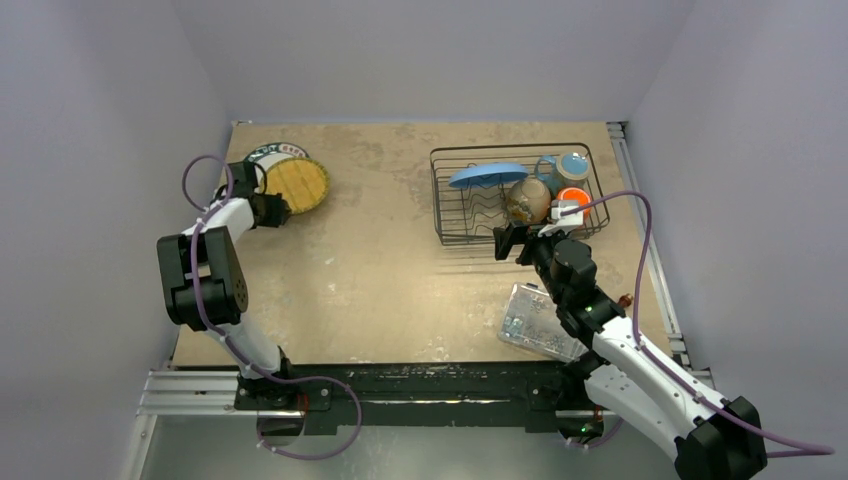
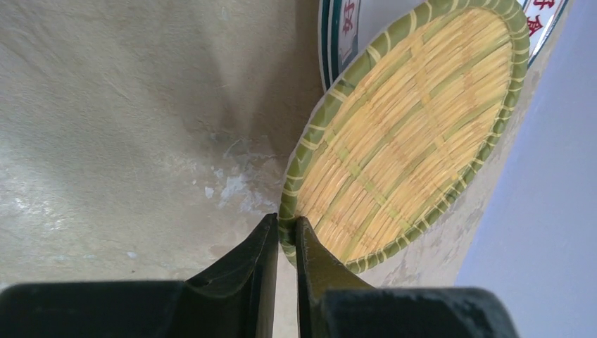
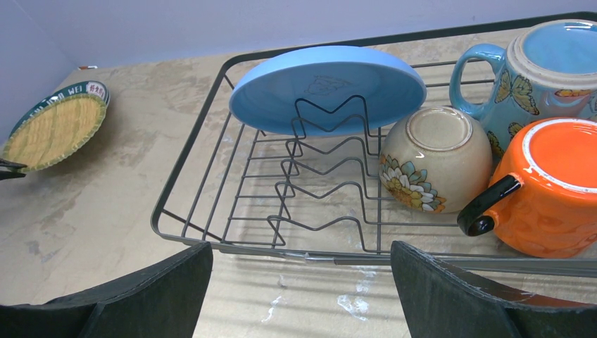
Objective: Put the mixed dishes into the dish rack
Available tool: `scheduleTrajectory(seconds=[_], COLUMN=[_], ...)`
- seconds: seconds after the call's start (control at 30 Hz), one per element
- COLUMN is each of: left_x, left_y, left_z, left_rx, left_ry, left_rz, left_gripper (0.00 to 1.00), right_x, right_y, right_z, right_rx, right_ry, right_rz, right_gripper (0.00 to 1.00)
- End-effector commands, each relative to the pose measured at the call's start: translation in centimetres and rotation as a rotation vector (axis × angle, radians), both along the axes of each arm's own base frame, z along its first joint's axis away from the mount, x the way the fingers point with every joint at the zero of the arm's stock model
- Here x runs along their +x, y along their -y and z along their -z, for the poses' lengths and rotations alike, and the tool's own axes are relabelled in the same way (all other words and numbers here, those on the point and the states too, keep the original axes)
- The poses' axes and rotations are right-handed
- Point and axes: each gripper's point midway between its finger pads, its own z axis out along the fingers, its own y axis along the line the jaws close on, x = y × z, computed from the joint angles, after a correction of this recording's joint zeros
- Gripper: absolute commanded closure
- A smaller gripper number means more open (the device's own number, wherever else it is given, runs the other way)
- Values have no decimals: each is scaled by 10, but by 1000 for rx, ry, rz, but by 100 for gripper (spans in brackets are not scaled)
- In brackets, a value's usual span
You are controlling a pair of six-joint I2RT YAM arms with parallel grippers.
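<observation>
Left gripper [image 2: 286,238] is pinched on the near rim of the yellow dark-rimmed plate [image 2: 408,134], at the table's [image 1: 380,280] far-left corner. That plate overlaps the white plate with green patterned rim [image 2: 345,28] under it. Right gripper [image 3: 301,251] is spread wide and holds nothing; I have it just before the near edge of the dish rack [image 3: 189,184]. In the rack are the blue plate [image 3: 327,84] tilted on the dividers, the beige-brown flowered bowl [image 3: 433,151] upside down, the orange cup [image 3: 556,190] and the light-blue mug [image 3: 542,63]. A clear plastic box [image 1: 535,320] lies by the right arm.
</observation>
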Motion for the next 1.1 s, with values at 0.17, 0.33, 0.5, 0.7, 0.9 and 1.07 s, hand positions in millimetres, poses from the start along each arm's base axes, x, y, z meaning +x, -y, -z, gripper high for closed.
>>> scheduleTrajectory(seconds=[0.17, 0.33, 0.5, 0.7, 0.9, 1.07], left_x=[20, 29, 25, 21, 22, 27], left_y=[-8, -14, -30, -38, -38, -40], left_z=[-11, -13, -20, -14, -3, -2], left_rx=[-4, -52, -40, -62, -72, -69], left_ry=[108, 160, 163, 122, 95, 90], left_rz=[-39, -79, -137, -158, -161, -158], left_gripper=[97, 96, 97, 96, 75, 59], right_x=[3, 4, 5, 5, 5, 5], right_y=[0, -1, -1, -2, -2, -2], right_z=[-11, -10, -8, -8, -8, -7], right_rx=[31, 28, 27, 25, 25, 25], right_ry=[37, 34, 29, 28, 28, 27], right_rz=[18, 14, 15, 11, 12, 12], right_gripper=[1, 1, 1, 1, 1, 1])
